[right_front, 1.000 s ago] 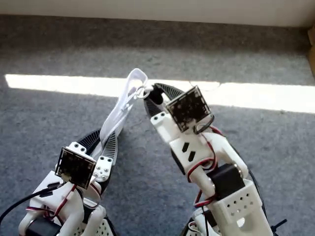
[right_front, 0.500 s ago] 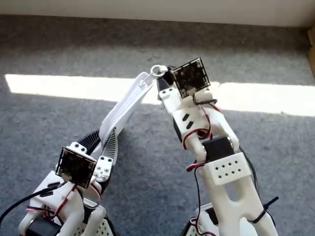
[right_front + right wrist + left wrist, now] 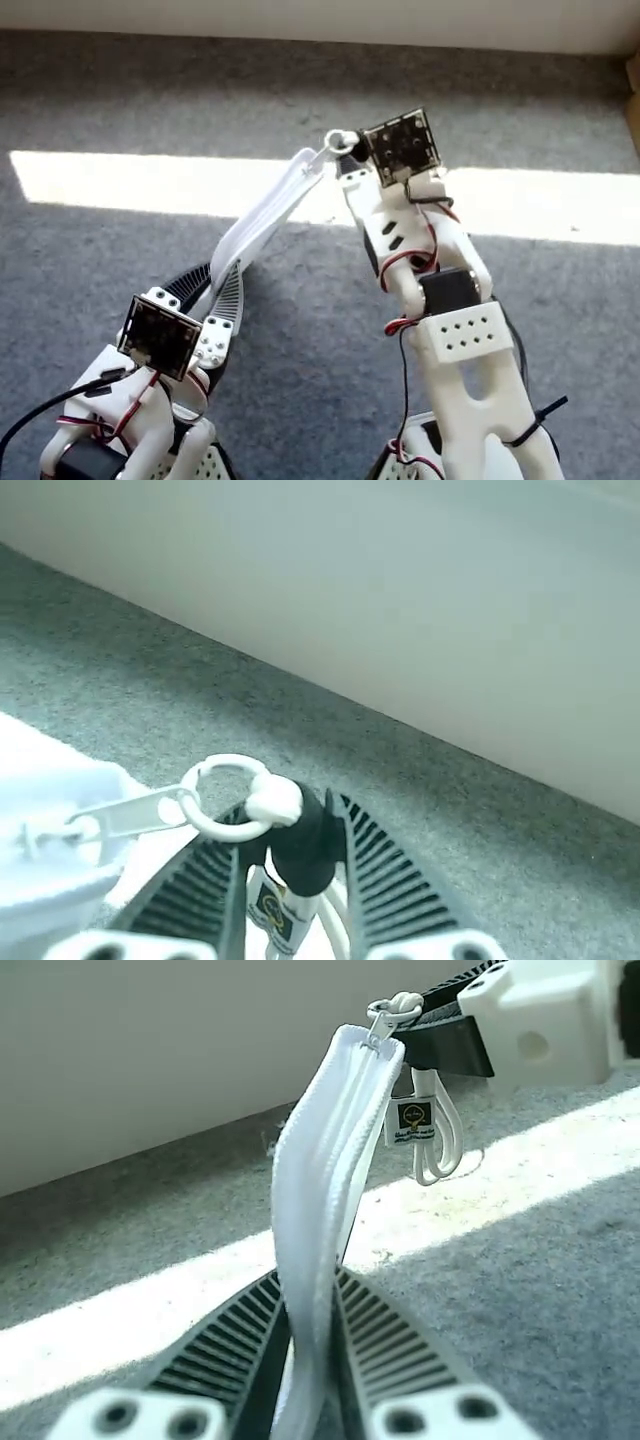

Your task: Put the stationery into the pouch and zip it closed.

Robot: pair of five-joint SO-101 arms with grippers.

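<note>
Pouch (image 3: 265,215) hangs above the carpet (image 3: 120,260), edge-on, so can't tell what's inside. Its near end is cut off btw the left gripper (image 3: 308,1295)'s ribbed black fingers, clamped tight on the fabric. At the far end, right gripper (image 3: 290,828) pinches a black knob (image 3: 300,848) on the white zip ring (image 3: 225,798). Pouch is white, flat, w/ stitched ridges. A looped white cord (image 3: 424,1085) w/ a tag dangles just beyond it.

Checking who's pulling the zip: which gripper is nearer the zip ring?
Right. The right gripper grips at the zip ring; the left gripper clamps the pouch at its opposite end.
</note>
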